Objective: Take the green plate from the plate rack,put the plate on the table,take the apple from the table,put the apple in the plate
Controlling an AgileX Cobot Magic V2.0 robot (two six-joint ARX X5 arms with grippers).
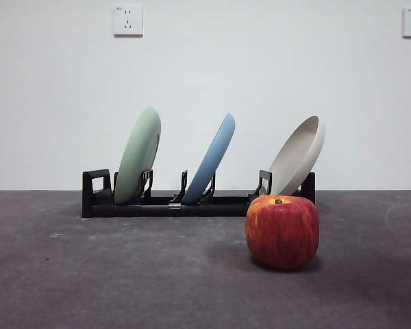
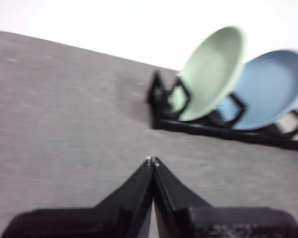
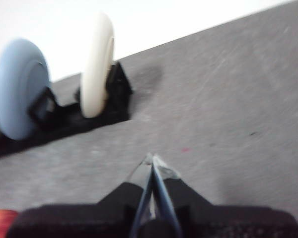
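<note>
The green plate [image 1: 138, 155] leans in the left slot of the black plate rack [image 1: 192, 204], which stands across the back of the dark grey table [image 1: 123, 274]. The red apple [image 1: 282, 231] rests on the table in front of the rack's right end. In the left wrist view the green plate [image 2: 212, 72] stands some way ahead of my left gripper [image 2: 153, 161], whose jaws are shut with nothing in them. My right gripper [image 3: 152, 159] is shut and empty over bare table, with a sliver of the apple [image 3: 0, 220] at the picture's corner. Neither arm shows in the front view.
A light blue plate [image 1: 211, 159] leans in the rack's middle slot and a cream-white plate [image 1: 298, 155] in its right slot. A white wall with two sockets [image 1: 127, 20] rises behind the table.
</note>
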